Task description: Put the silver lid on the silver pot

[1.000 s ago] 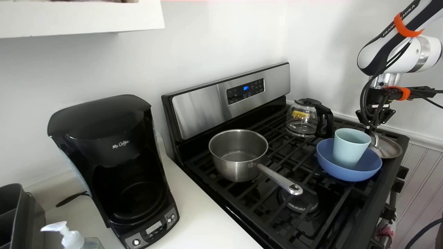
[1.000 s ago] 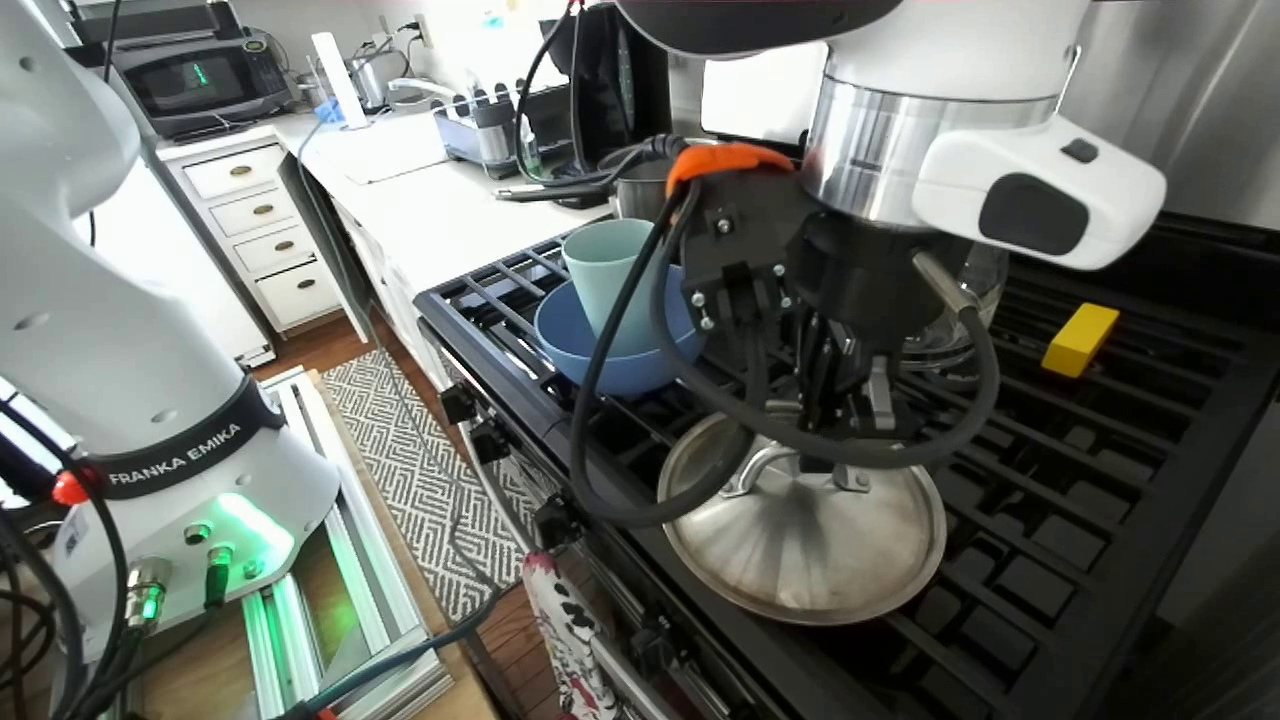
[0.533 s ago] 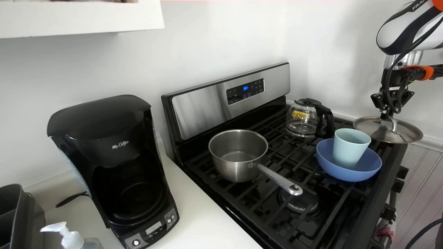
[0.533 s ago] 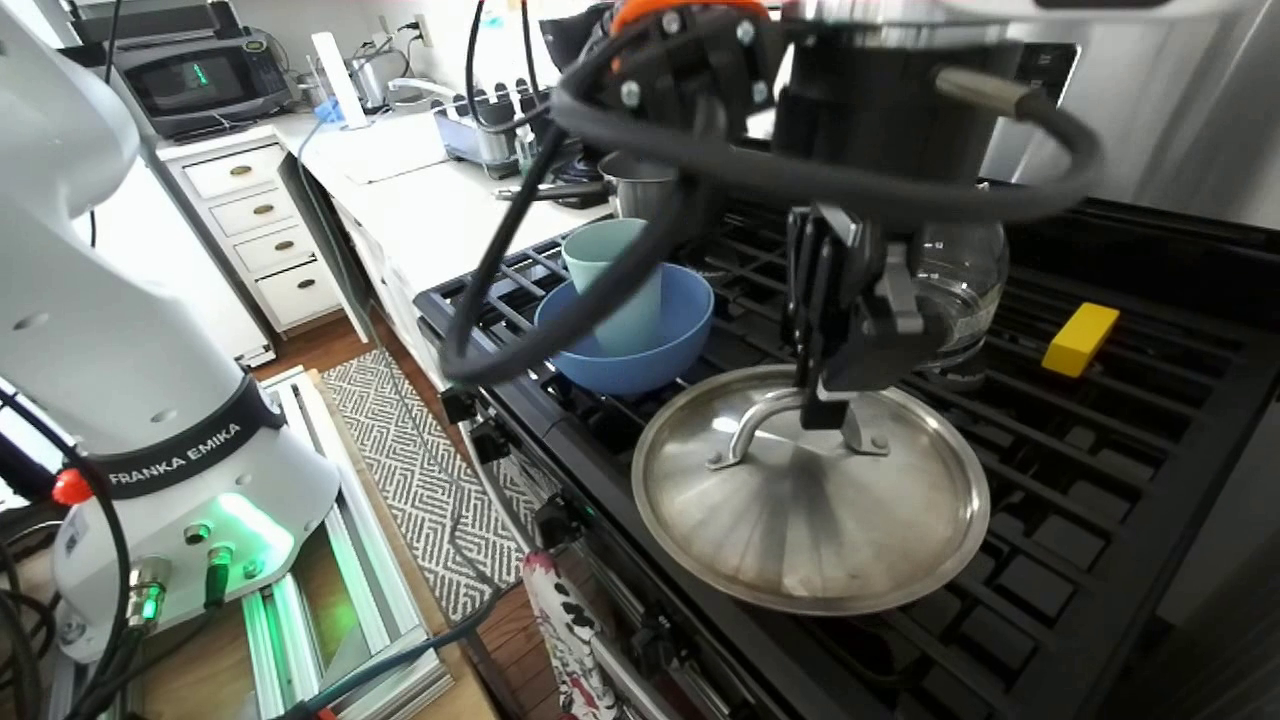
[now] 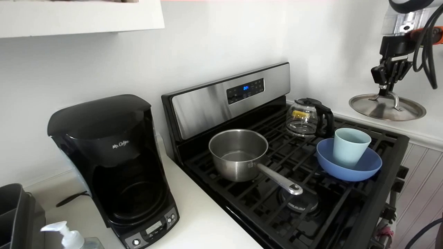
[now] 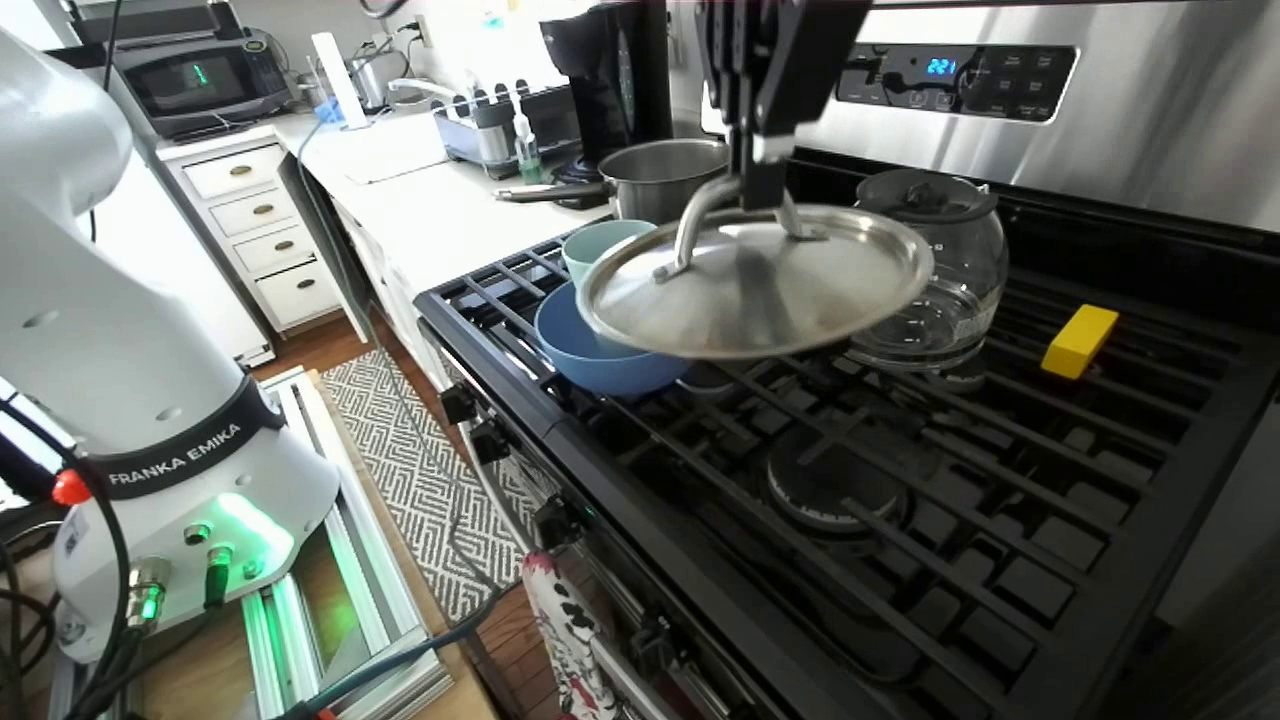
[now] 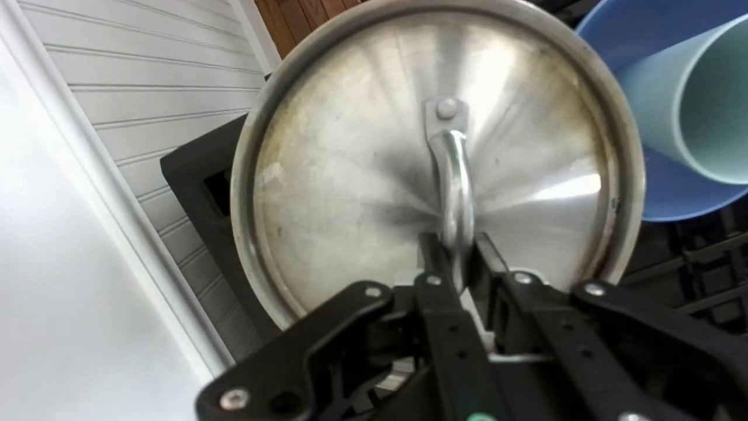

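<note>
The silver lid is a round metal disc with an arched handle. My gripper is shut on that handle, one finger on each side, and holds the lid in the air above the stove, slightly tilted. In an exterior view the lid hangs in front of part of the blue bowl and cup. The silver pot sits open on the stove grate, at the end near the counter, with its long handle toward the stove's front. It also shows partly behind the lid in an exterior view.
A blue bowl with a pale green cup stands on the grate between lid and pot. A glass kettle stands toward the back panel. A yellow block lies on the grate. A black coffee maker stands on the counter.
The gripper has risen with the lid in it. The lid went from low behind the bowl to well above the grate. The pot, bowl, cup and kettle have not moved.
</note>
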Motion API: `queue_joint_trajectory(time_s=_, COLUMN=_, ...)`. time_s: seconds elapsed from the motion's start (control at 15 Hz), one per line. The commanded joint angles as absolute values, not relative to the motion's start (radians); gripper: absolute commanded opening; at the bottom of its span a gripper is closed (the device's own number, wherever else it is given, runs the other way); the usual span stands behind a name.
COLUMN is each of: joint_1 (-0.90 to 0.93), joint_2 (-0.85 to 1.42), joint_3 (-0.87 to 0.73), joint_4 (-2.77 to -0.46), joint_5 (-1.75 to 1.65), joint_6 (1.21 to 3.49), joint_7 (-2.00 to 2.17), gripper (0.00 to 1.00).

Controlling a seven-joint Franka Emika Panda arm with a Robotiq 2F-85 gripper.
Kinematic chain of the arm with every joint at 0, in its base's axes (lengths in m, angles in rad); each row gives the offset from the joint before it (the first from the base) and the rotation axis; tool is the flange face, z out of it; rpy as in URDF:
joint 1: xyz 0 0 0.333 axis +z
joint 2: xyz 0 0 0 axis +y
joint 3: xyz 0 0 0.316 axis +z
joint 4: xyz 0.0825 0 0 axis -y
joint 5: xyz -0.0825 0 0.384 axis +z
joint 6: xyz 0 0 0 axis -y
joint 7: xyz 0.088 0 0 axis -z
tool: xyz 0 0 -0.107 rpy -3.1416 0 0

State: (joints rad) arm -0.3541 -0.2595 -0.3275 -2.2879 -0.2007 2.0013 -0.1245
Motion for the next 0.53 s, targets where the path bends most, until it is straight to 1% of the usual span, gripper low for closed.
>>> queue_joint_trajectory(time_s=0.0, joint_1=-0.302, joint_2=-0.426, joint_3=-0.263, joint_4=-2.355, joint_5=-0.234, joint_6=1.919, joint_7=-0.153, gripper=0.04)
queue_joint_trajectory(time_s=0.2, joint_1=-0.255, joint_2=-0.435, joint_3=-0.249, joint_4=-2.346, joint_5=-0.209, joint_6=1.856, joint_7=-0.223, gripper=0.04)
queue_joint_trajectory(time_s=0.27, joint_1=-0.26, joint_2=-0.412, joint_3=-0.252, joint_4=-2.329, joint_5=-0.207, joint_6=1.874, joint_7=-0.174, gripper=0.15)
queue_joint_trajectory(time_s=0.47, joint_1=-0.247, joint_2=-0.42, joint_3=-0.249, joint_4=-2.337, joint_5=-0.206, joint_6=1.864, joint_7=-0.194, gripper=0.15)
